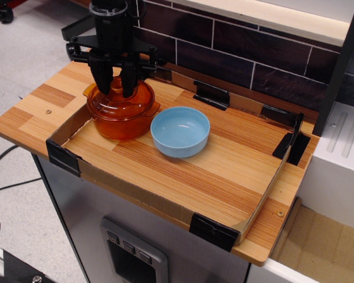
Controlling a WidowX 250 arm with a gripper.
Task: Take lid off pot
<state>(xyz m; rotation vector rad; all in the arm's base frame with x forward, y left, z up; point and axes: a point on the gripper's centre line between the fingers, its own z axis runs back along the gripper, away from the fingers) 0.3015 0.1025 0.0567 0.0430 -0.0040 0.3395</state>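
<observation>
The amber glass pot (119, 122) stands at the back left of the wooden tray (183, 177). Its amber domed lid (137, 101) sits on it. My black gripper (114, 85) comes straight down over the pot's middle. Its two fingers (128, 79) have closed in on either side of the lid's small centre knob and appear to pinch it. The knob is visible between the fingers. The lid still rests on the pot.
A light blue bowl (180, 131) sits just right of the pot, nearly touching it. Low cardboard walls with black tape corners (63, 158) ring the tray. A dark tiled wall (242, 53) runs behind. A white appliance (336, 165) stands at the right.
</observation>
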